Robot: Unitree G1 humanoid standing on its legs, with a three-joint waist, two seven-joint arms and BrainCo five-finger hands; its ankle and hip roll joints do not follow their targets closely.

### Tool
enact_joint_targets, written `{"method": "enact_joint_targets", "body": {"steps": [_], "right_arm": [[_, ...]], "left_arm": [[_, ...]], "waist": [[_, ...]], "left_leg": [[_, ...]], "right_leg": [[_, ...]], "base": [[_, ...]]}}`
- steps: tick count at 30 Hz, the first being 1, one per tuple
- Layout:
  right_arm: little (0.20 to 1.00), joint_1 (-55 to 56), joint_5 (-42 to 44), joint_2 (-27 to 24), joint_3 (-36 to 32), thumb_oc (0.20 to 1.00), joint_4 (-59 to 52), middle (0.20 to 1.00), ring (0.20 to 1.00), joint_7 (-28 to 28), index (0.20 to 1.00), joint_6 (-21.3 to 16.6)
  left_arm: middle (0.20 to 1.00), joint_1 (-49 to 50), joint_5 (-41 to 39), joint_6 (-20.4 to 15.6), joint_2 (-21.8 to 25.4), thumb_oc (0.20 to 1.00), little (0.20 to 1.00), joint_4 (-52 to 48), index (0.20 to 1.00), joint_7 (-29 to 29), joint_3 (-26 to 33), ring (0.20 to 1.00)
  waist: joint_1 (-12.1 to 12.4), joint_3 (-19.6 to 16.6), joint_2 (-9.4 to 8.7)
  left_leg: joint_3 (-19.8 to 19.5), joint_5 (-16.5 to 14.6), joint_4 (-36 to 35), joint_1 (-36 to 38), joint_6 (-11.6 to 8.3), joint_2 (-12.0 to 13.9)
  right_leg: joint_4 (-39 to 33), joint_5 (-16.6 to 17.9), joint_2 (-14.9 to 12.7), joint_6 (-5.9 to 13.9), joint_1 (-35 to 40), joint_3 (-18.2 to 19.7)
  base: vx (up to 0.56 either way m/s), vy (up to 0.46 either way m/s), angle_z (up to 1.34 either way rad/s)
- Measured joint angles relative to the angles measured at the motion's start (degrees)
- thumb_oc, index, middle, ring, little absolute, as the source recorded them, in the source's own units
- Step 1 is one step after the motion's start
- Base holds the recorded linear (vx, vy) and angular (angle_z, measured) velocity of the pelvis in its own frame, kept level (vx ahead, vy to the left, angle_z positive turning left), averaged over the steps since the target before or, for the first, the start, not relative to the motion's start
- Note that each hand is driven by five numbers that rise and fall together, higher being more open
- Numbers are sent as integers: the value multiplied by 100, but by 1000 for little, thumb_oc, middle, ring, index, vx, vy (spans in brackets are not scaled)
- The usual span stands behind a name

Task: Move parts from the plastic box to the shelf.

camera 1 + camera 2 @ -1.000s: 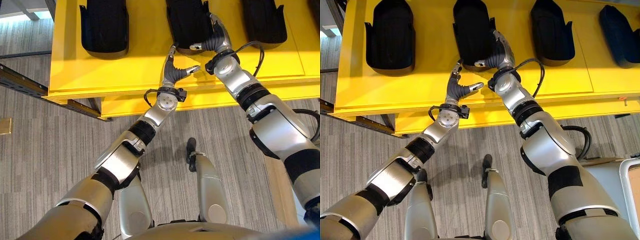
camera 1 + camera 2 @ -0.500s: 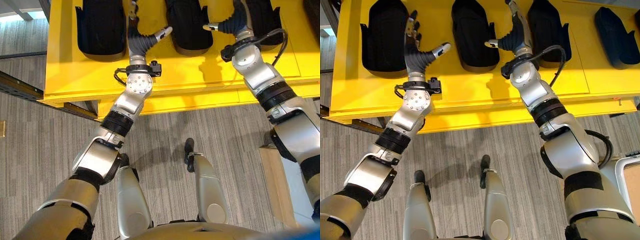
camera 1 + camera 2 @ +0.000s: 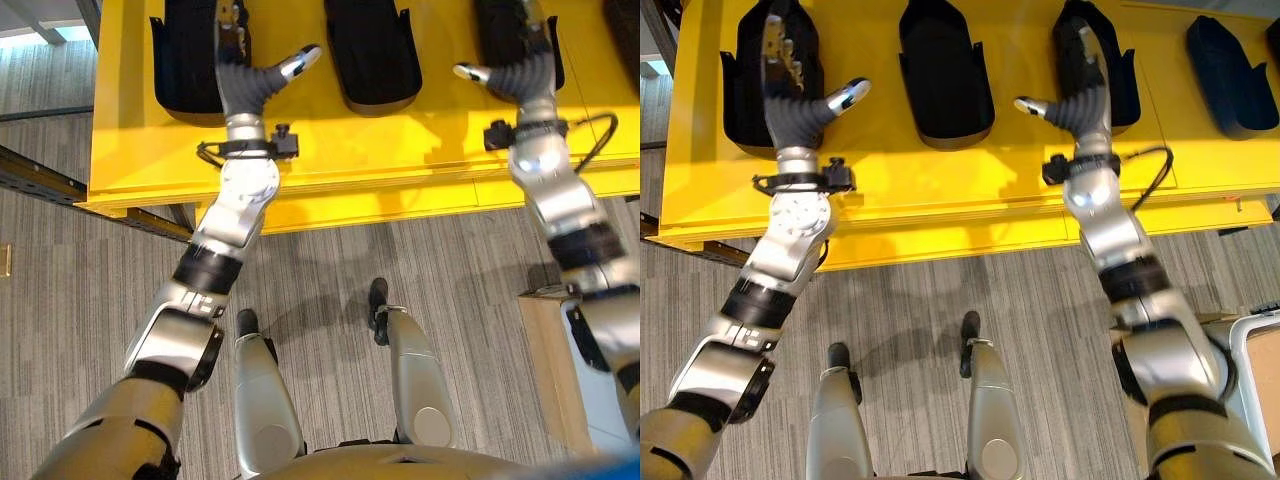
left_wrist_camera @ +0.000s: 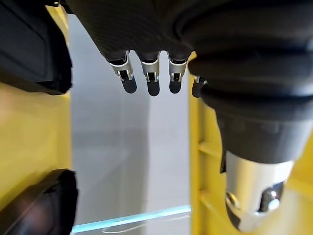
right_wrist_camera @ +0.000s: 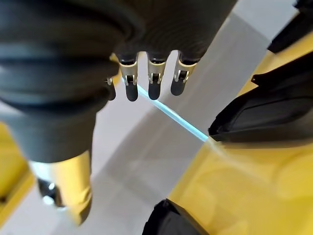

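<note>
We see the left hand [image 3: 790, 105] raised over the leftmost black part [image 3: 745, 75] on the yellow shelf [image 3: 940, 190] — fingers straight, thumb spread, holding nothing. Next lies the middle part [image 3: 945, 75]. Further right, the right hand [image 3: 1080, 95] hangs above the third part [image 3: 1120, 70], likewise loose and empty — more parts lie at the far right.

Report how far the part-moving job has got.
Done, by the look of it: at least five dark parts lie in a row on the yellow shelf. In hand: nothing; the left hand and the right hand hover open over the shelf, fingers straight. Left: the plastic box is only partly in sight, so I cannot tell how many parts remain.
</note>
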Motion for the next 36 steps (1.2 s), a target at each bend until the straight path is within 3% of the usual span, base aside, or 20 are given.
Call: {"method": "enact_joint_targets", "body": {"steps": [3,4,9,12,13,16,17,21,26,29,36], "right_arm": [[1000,1621,286,186,-562,1000,-1015,1000,1000,174,1000,-315],[1000,2186,440,479,-927,1000,-1612,1000,1000,292,1000,-397],[1000,3966,1224,947,-1331,1000,-2688,1000,1000,908,1000,-737],[1000,4063,1532,1003,-1400,1000,-2744,1000,1000,1197,1000,-802],[1000,4326,1718,1106,-1448,1000,-2952,1000,1000,1425,1000,-866],[1000,5079,2098,1107,-1523,1000,-2978,1000,1000,1818,1000,-925],[1000,5503,2235,1097,-1597,1000,-2967,1000,1000,1977,1000,-916],[1000,6042,2506,1124,-1611,1000,-2802,1000,1000,2522,1000,-827],[1000,6290,2543,1138,-1304,1000,-2120,1000,1000,2712,1000,-564],[1000,6321,2545,1118,-868,1000,-2004,1000,1000,2872,1000,-323],[1000,6257,2545,1129,-430,1000,-1693,1000,1000,2964,1000,-126]], "left_arm": [[1000,1121,-604,-167,160,1000,1000,-629,1000,-422,381,1000],[1000,1620,-843,-181,198,1000,1000,-1080,1000,-659,507,1000],[1000,3458,-1955,-270,273,1000,1000,-1849,1000,-1601,1052,1000],[1000,3701,-2336,-264,306,1000,1000,-1871,1000,-1937,1219,1000],[1000,4143,-2594,-256,357,1000,1000,-1967,1000,-2209,1345,1000],[1000,5172,-2731,-228,443,1000,1000,-2172,1000,-2611,1670,1000],[1000,5487,-2775,-226,433,1000,1000,-2164,1000,-2726,1721,1000],[1000,6007,-2909,-27,398,1000,1000,-1964,1000,-3229,1602,1000],[1000,6265,-3023,391,376,1000,1000,-1045,1000,-3473,1089,1000],[1000,6248,-2833,495,317,1000,1000,-899,1000,-3584,911,1000],[1000,6186,-2560,495,42,1000,1000,-876,1000,-3560,758,1000]], "waist": [[1,3,18],[1,8,34],[-10,-55,135],[77,-229,240],[75,-374,328],[83,-614,389],[152,-913,406],[166,-1214,362],[76,-1791,280],[102,-1922,249],[159,-2150,312]], "left_leg": [[89,-67,-128,356,25,42],[98,-74,-223,497,23,59],[164,-74,-656,1276,49,78],[215,-69,-736,1328,53,12],[228,-29,-901,1439,75,-11],[269,51,-1331,1924,76,-109],[269,138,-1539,2010,87,-192],[298,270,-1965,2417,71,-304],[477,380,-2460,2770,126,-349],[582,562,-2823,3014,154,-430],[727,644,-3131,3350,202,-526]], "right_leg": [[-107,-97,18,28,325,-8],[-186,-100,41,26,458,-21],[-654,-124,26,71,1301,-137],[-941,-33,-51,167,1465,-162],[-1217,139,-46,208,1661,-199],[-1648,215,-114,291,2193,-331],[-1803,247,-169,329,2284,-381],[-2216,356,-231,423,2713,-455],[-2627,479,-238,479,2975,-462],[-2791,591,-273,517,3041,-396],[-3028,677,-336,582,3305,-336]], "base": [[100,10,-5],[52,15,-4],[94,40,6],[140,126,7],[125,124,8],[74,113,17],[69,96,23],[74,96,11],[49,102,-9],[18,64,-11],[32,37,-4]]}}
